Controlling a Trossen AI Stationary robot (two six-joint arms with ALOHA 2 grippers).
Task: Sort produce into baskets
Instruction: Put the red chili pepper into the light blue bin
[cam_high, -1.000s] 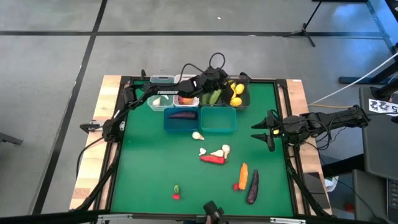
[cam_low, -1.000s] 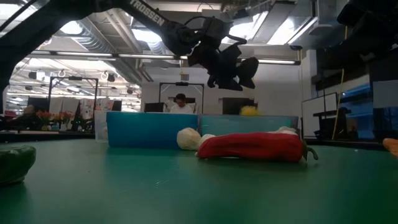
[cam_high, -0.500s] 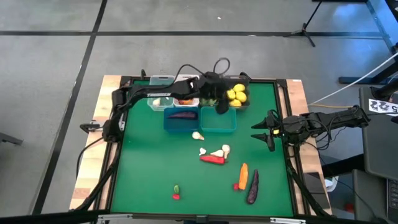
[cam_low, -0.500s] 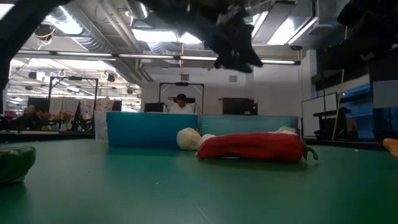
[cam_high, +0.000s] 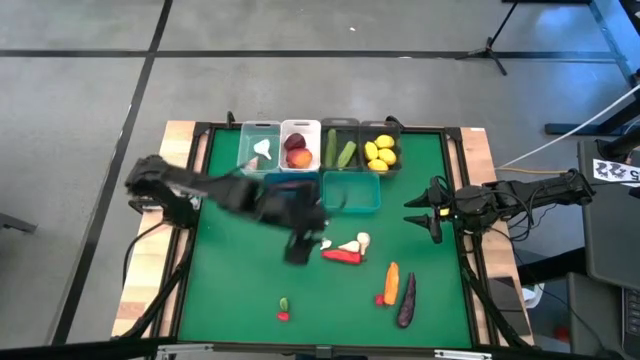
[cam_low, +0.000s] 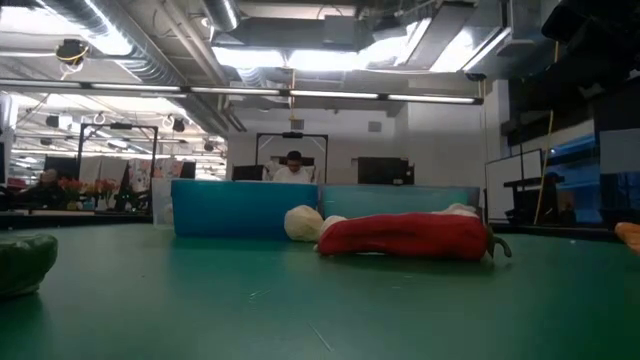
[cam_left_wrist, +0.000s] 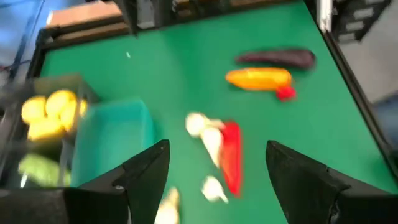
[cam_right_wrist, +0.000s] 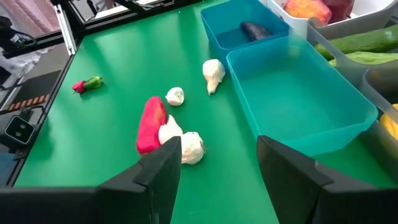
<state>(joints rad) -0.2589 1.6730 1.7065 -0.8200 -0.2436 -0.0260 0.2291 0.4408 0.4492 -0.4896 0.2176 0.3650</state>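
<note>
Two robot arms work at a green counter (cam_high: 240, 280) scattered with toy produce. Places here are given relative to the red pepper (cam_high: 343, 256), which lies near the middle of the counter.

Nearest the viewer in the high view, a small red and green piece (cam_high: 283, 309) lies well to the near-left of the pepper. To the near-right lie an orange carrot (cam_high: 391, 281) and a dark purple eggplant (cam_high: 407, 299) side by side, with a small red piece (cam_high: 379, 299) just beside the carrot.

Touching the pepper on its far side are white garlic bulbs (cam_high: 352, 243). The left hand (cam_high: 297, 243) hovers just left of the pepper, blurred, its fingers (cam_left_wrist: 143, 169) spread apart and holding nothing. Another garlic (cam_high: 318, 218) lies just beyond that hand.

Beyond the pepper stands the teal basket (cam_high: 351, 192), with the blue basket (cam_right_wrist: 245, 32) beside it holding an eggplant (cam_right_wrist: 254, 29).

Farther still, a row of four baskets runs along the back edge: the clear basket (cam_high: 260, 150) with garlic, the white basket (cam_high: 300, 147) with red peaches, a dark basket (cam_high: 340, 150) with green cucumbers, and a second dark basket (cam_high: 381, 150) with yellow lemons.

The right hand (cam_high: 424, 212) waits well to the right of the pepper at the counter's edge, fingers (cam_right_wrist: 160, 169) open and empty.
</note>
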